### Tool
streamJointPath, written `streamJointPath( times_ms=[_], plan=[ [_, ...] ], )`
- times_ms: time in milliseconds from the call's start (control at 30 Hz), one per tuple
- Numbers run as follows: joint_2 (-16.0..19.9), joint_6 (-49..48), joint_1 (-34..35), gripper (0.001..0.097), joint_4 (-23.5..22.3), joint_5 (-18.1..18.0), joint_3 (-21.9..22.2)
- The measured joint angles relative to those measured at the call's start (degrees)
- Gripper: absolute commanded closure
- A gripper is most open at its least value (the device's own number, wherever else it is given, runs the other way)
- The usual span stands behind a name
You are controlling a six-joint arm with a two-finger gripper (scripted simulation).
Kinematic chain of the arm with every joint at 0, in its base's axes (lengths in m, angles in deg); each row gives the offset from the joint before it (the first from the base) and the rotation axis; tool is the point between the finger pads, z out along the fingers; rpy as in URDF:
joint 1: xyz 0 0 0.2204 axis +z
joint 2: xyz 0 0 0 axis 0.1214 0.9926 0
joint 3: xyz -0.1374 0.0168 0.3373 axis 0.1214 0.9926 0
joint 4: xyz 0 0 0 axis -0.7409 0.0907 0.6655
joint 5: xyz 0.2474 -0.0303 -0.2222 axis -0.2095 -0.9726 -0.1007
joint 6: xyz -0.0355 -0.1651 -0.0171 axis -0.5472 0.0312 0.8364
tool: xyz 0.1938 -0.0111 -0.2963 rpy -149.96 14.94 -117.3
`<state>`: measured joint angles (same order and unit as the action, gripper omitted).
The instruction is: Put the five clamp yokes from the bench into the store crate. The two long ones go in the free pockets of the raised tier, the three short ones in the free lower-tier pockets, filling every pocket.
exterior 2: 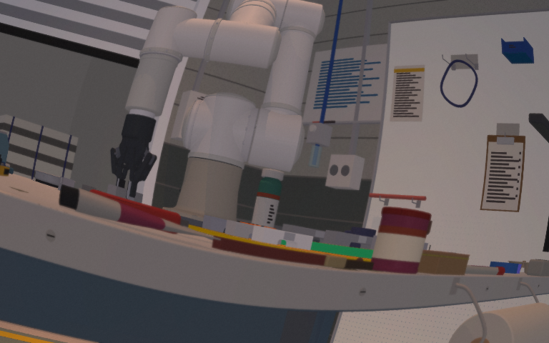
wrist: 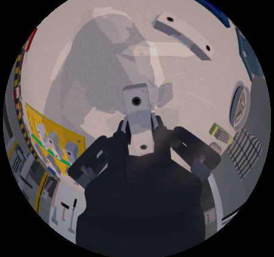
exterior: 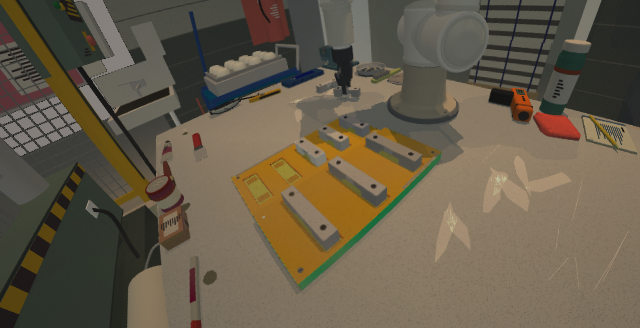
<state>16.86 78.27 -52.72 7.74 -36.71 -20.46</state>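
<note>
A short grey clamp yoke is held just off the bench at the far side, and my gripper is closed around it, low over the bench top. A second loose yoke lies on the bench just beyond it. The store crate is a flat orange tray with a green edge in the middle of the bench. Three long yokes sit in its raised tier. Several short yokes sit along its lower tier, and two yellow pockets at the near end stand empty.
The robot's base column stands just right of the gripper. A round dish and a blue tray with white blocks line the bench's far edge. An orange tool, a red pad and a spray can sit far right.
</note>
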Motion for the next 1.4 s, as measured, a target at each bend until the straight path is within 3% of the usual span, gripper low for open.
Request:
streamJointPath(
  times_ms=[433, 633, 1100, 1400],
  plan=[
    [-6.5, 0.0, 0.0, 0.0901, 0.0, -13.3, -7.0],
    [-7.9, 0.0, 0.0, 0.0901, 0.0, -17.3, -9.5],
    [-8.3, -0.6, 0.4, 0.0901, 0.0, -18.5, -10.2],
    [-8.6, -6.3, 4.8, 0.0901, 0.0, -18.6, -10.1]
  ],
)
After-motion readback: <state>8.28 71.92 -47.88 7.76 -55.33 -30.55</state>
